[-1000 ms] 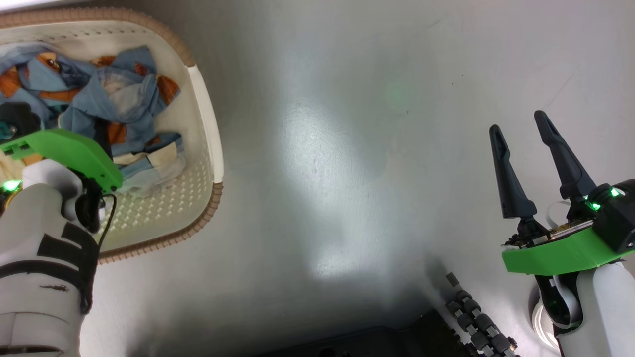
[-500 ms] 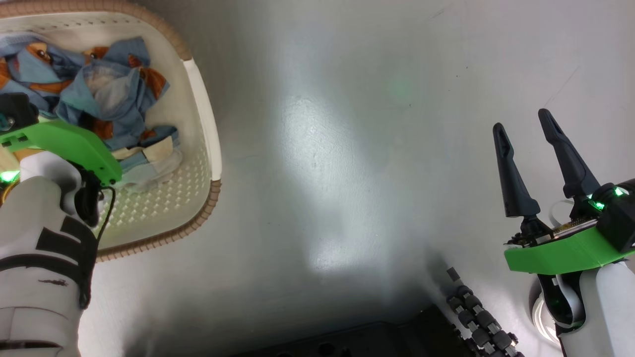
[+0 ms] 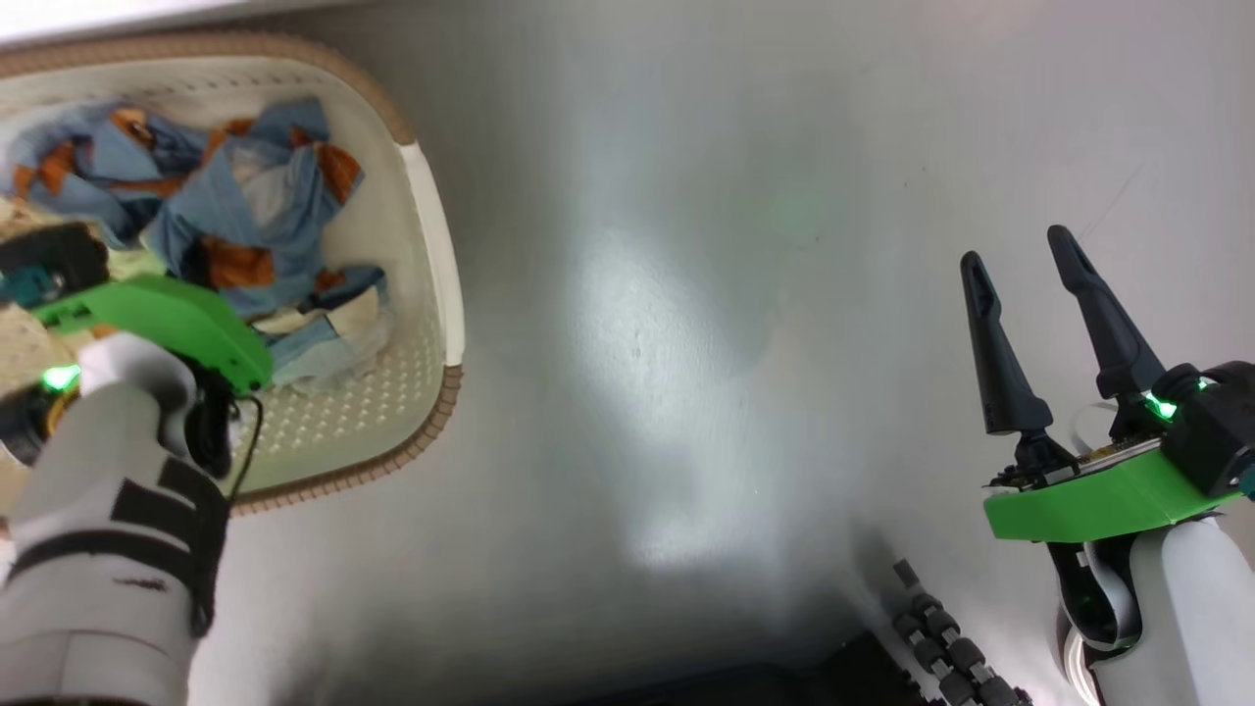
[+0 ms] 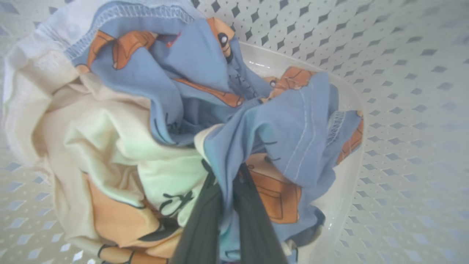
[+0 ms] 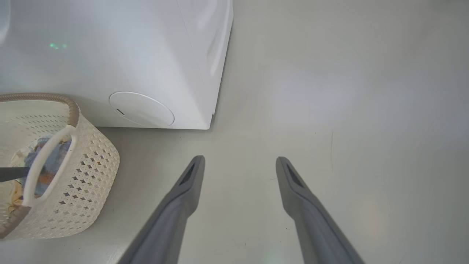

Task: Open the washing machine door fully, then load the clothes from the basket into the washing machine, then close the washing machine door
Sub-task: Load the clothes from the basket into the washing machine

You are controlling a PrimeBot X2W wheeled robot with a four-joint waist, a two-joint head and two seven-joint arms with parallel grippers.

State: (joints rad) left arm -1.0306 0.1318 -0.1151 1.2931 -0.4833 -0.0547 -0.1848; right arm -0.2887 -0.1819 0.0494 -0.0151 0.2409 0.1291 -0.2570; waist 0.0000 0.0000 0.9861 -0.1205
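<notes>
My left claw (image 4: pixel 229 190) reaches down into the basket (image 3: pixel 431 255) and is clenched on a fold of the clothes (image 4: pixel 176 110), with blue cloth pinched between its two dark fingers (image 4: pixel 253 220). The clothes lie as a crumpled bundle inside the basket, light blue with orange-brown figures and some cream cloth alongside. The basket stands on the floor (image 3: pixel 735 343), close to the lower front of the washing machine (image 5: pixel 110 55), just beside a round white cover (image 5: pixel 141 109) near that machine's bottom corner; I cannot tell whether basket and machine touch. My right claw (image 3: pixel 1018 253) hangs released over bare floor, well apart from the basket, its fingers spread wide with nothing between them
</notes>
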